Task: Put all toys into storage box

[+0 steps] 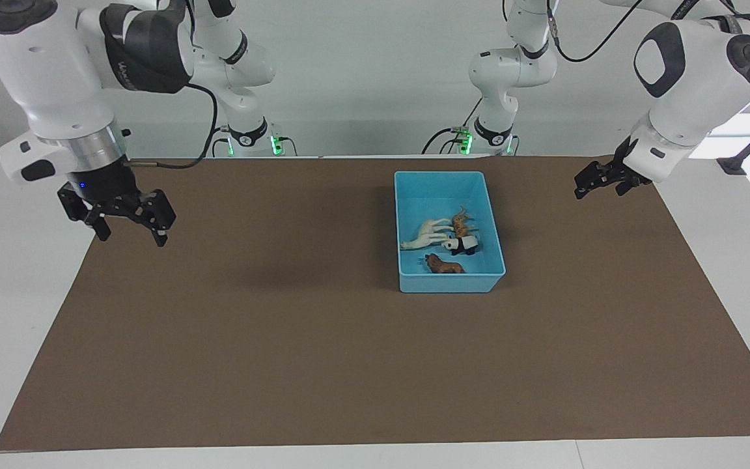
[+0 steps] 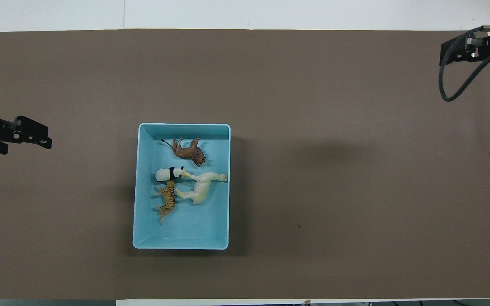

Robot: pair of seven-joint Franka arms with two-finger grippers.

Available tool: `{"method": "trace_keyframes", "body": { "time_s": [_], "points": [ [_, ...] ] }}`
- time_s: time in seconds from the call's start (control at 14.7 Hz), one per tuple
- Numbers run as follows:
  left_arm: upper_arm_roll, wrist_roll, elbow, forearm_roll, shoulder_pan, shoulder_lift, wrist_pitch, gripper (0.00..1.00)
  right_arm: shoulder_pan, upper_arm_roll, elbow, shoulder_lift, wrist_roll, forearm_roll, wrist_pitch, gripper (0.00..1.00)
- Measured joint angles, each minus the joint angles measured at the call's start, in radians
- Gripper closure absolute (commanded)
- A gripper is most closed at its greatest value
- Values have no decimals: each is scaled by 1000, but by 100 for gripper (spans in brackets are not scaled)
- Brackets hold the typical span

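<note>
The light-blue storage box [image 2: 139, 191] [image 1: 440, 174] sits on the brown mat, nearer the left arm's end. Several toys lie inside it. The brown lion [image 2: 187, 151] [image 1: 443, 264] is farthest from the robots. The black-and-white panda [image 2: 168, 173] [image 1: 463, 245], cream horse [image 2: 202, 187] [image 1: 424, 236] and striped tiger [image 2: 167, 199] [image 1: 461, 223] bunch together in the middle. My right gripper [image 1: 131, 236] hangs open and empty over the mat's edge at the right arm's end. My left gripper [image 1: 593, 185] [image 2: 36, 136] hovers open and empty over the mat at the left arm's end.
The brown mat [image 1: 297, 339] covers most of the white table [image 1: 17, 273]. A black cable [image 2: 445, 85] loops from the right wrist at the mat's corner.
</note>
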Motion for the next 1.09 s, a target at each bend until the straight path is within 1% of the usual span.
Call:
{"method": "trace_keyframes", "body": {
  "time_s": [0.2, 0.27, 0.41, 0.48, 0.61, 0.75, 1.09],
  "points": [
    [5, -1, 2, 0, 2, -14, -5, 0, -33, 1, -159, -126, 1, 87, -23, 0],
    [8, -1, 3, 0, 2, -20, -5, 0, -40, 3, -212, -169, 0, 98, -40, 0],
    [8, -1, 4, 0, 2, -32, -5, 0, -60, 29, -289, -240, -16, 106, -101, 0],
    [8, -1, 5, 0, 2, -39, -5, 0, -79, 51, -310, -262, -32, 107, -112, 0],
    [8, -1, 5, 0, 2, -51, -6, 0, -120, 75, -328, -278, -90, 107, -112, 0],
    [8, -1, 5, 0, 2, -58, -6, 0, -153, 71, -330, -276, -125, 114, -103, 0],
    [8, -1, 5, 0, 2, -59, -6, 0, -163, 66, -331, -274, -120, 107, -101, 0]
  ]
}}
